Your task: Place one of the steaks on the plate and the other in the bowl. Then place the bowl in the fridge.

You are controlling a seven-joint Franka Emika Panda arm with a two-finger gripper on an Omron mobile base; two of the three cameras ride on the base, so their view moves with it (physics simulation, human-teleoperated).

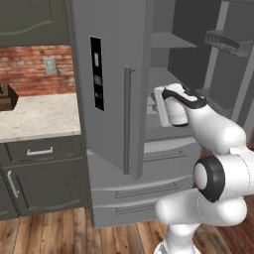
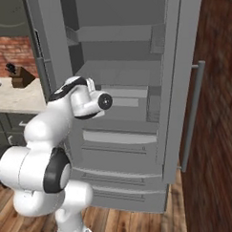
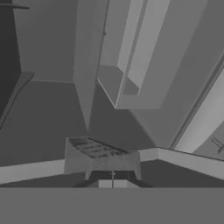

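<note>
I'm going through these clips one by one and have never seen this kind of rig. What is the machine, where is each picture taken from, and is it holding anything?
This is a rendered kitchen. The white jointed robot arm stands on a mobile base in front of a tall grey metallic fridge with both upper doors open. Two pictures come from cameras on the base, behind the arm to its left and right. The third looks along the hand into the fridge's grey interior. The gripper has its jaws shut, with nothing visible between them. To the left, a pale speckled stone counter carries a dark wooden knife block.
</note>
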